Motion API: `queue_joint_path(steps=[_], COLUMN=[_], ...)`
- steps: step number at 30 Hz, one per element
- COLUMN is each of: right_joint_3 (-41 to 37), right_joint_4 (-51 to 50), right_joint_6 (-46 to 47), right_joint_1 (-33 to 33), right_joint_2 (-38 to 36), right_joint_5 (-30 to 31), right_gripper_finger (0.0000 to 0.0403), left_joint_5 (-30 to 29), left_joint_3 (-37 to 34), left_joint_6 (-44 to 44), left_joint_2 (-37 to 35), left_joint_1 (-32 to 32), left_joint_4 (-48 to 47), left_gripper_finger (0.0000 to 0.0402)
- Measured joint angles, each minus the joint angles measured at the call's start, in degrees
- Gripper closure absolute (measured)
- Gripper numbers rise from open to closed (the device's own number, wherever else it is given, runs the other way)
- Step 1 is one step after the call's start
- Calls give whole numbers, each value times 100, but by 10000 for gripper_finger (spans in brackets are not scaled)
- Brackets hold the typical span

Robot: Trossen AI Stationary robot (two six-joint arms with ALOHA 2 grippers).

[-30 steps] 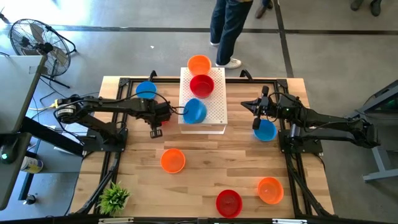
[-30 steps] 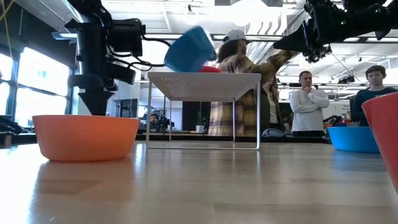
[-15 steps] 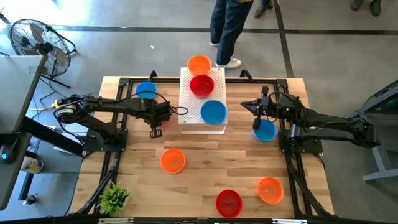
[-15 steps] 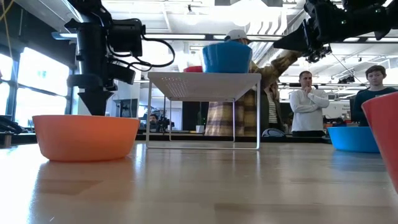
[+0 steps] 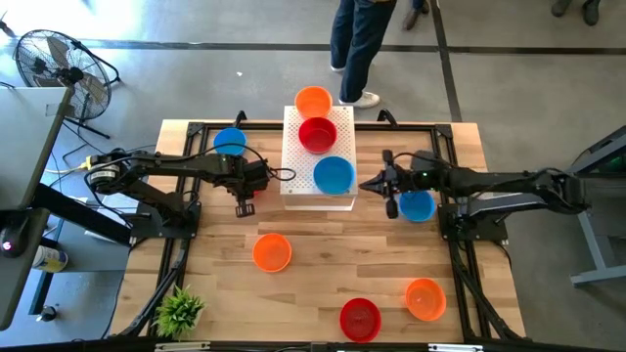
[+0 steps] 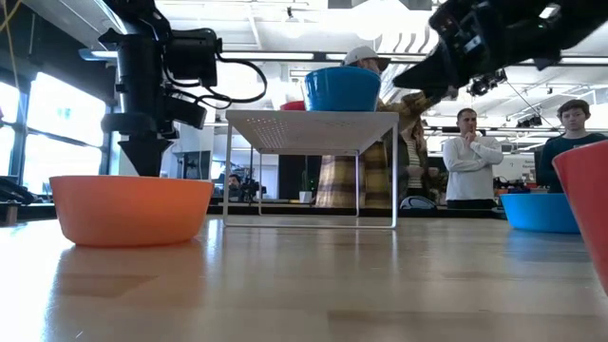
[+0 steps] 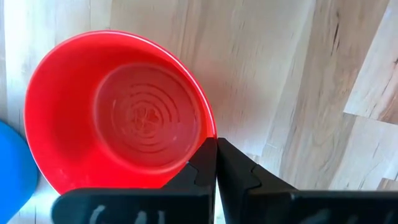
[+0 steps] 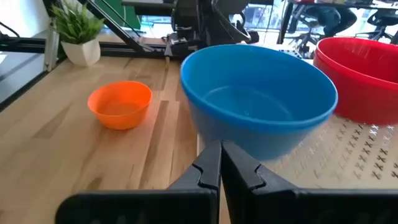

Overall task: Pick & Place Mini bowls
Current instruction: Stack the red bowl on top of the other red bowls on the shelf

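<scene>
- A blue mini bowl sits upright on the near end of the white perforated platform; a red mini bowl and an orange mini bowl sit behind it.
- The right gripper, fingers pressed together and empty, hovers just beside the platform, pointing at the blue bowl.
- The left gripper, also closed on nothing, hangs at the platform's opposite side.
- More bowls lie scattered on the wooden table: blue, orange and red.
</scene>
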Motion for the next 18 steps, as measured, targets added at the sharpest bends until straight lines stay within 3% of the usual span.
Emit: queue_joint_path(steps=[18], right_joint_3=[730], right_joint_4=[396], right_joint_6=[-180], right_joint_1=[-2], right_joint_2=[1175], right_joint_5=[133], right_gripper_finger=[403], left_joint_5=[5], left_joint_3=[0], left_joint_6=[26], left_joint_2=[0], left_joint_1=[0], left_joint_4=[-16], left_gripper_finger=[401])
